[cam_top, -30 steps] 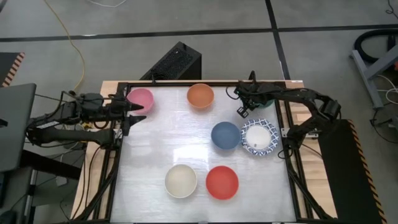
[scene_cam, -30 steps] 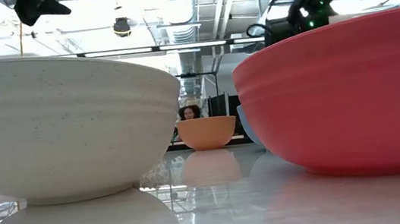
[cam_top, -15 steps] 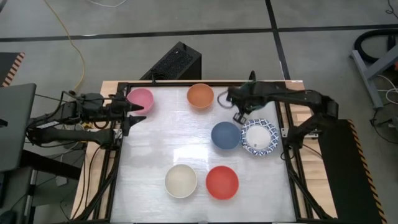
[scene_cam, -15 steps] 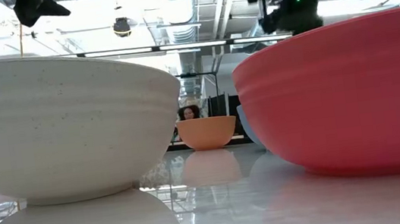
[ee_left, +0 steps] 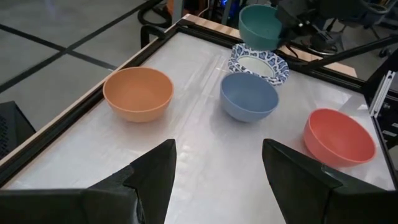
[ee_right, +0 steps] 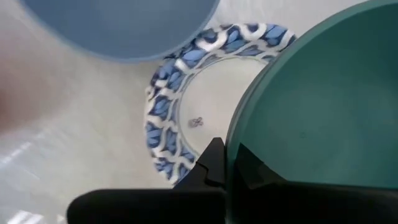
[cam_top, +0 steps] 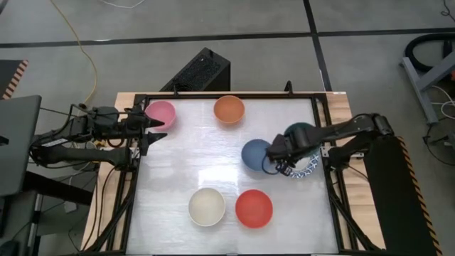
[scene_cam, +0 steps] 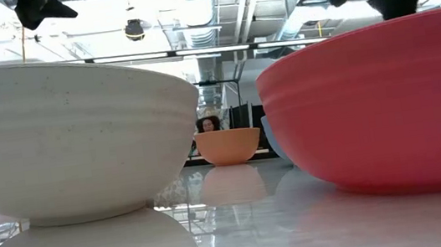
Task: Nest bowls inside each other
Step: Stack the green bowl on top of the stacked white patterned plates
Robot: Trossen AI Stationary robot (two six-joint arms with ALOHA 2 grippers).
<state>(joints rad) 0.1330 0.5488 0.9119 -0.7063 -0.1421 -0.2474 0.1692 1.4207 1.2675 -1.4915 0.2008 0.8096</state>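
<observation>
My right gripper [cam_top: 283, 158] is shut on a green bowl [cam_top: 301, 133], carried in the air over the white bowl with a blue-patterned rim [ee_right: 186, 99] at the table's right side. A blue bowl [cam_top: 256, 154] stands just left of that one. Pink [cam_top: 161, 112] and orange [cam_top: 229, 109] bowls stand at the far edge. Cream [cam_top: 207, 206] and red [cam_top: 254, 208] bowls stand near the front. All rest on their bases. My left gripper [cam_top: 153, 129] waits open at the far left, beside the pink bowl. My right gripper pinches the green bowl's rim [ee_right: 231, 144] with one finger [ee_right: 249, 167] inside the bowl and the other [ee_right: 213, 157] outside. The fingers point steeply down from above. The bowl [ee_left: 261, 25] hangs clear of the table, above the patterned bowl [ee_left: 258, 62].
A black frame [cam_top: 227, 95] rims the white table top. The middle of the table [cam_top: 199, 160] between the bowls is bare. In the low view the cream [scene_cam: 70, 133] and red [scene_cam: 378, 104] bowls stand close in front, with the orange bowl [scene_cam: 228, 146] far behind.
My right gripper has carried the green bowl from the table's far right corner toward the near edge, rising and rolling as it went. It now hangs over the patterned bowl. The other bowls have stayed put.
</observation>
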